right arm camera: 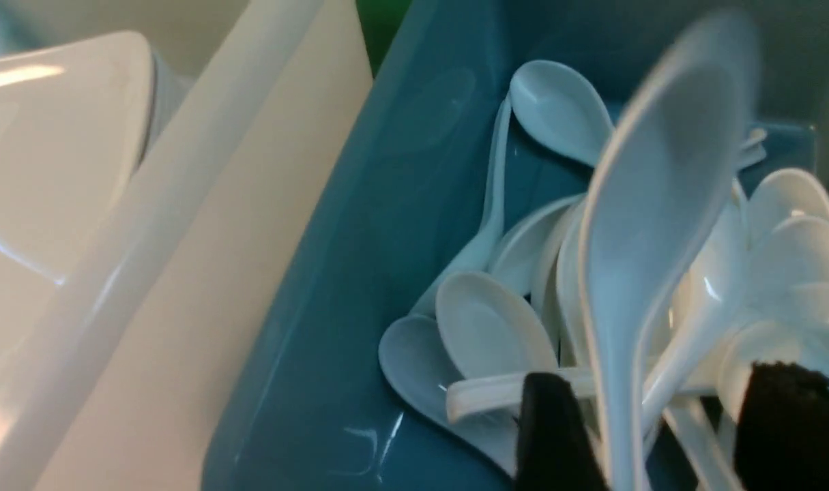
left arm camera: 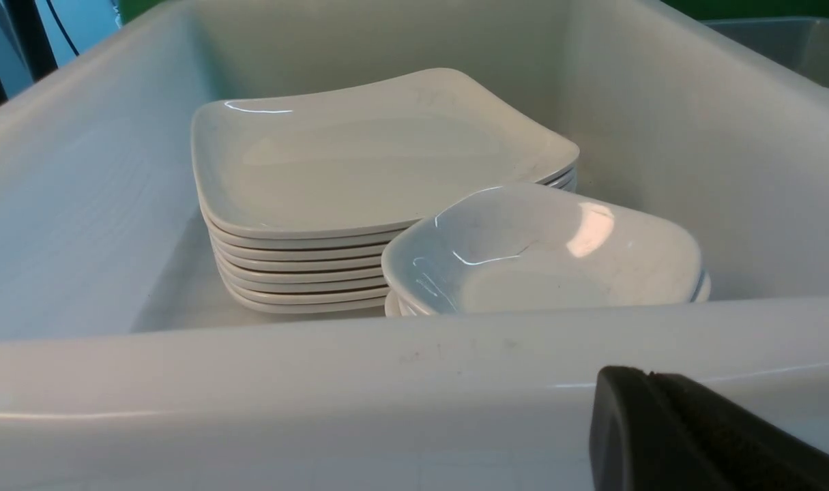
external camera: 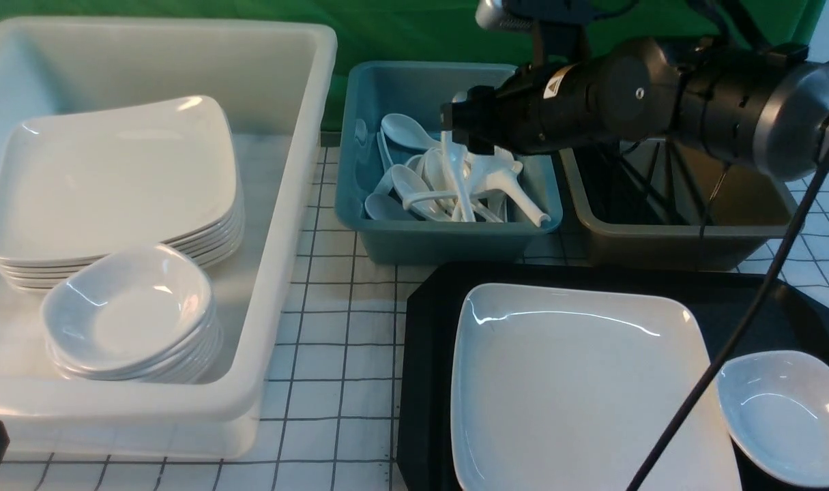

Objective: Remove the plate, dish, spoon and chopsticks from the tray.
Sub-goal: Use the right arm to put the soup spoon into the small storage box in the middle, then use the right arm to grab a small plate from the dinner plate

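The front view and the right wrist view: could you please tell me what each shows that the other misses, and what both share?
Only the front view shows the tray, with the plate and the dish on it, and the brown bin. Only the right wrist view shows up close the right gripper open, its fingers either side of the blurred spoon. Both show that spoon, the blue bin of other spoons and the white tub.

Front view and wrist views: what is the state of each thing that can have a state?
right gripper, open above the blue bin.
spoon, blurred, loose between its fingers.
left gripper, shut.
plate, empty, on the tray.
dish, empty, on the tray.
blue bin, holding many spoons.
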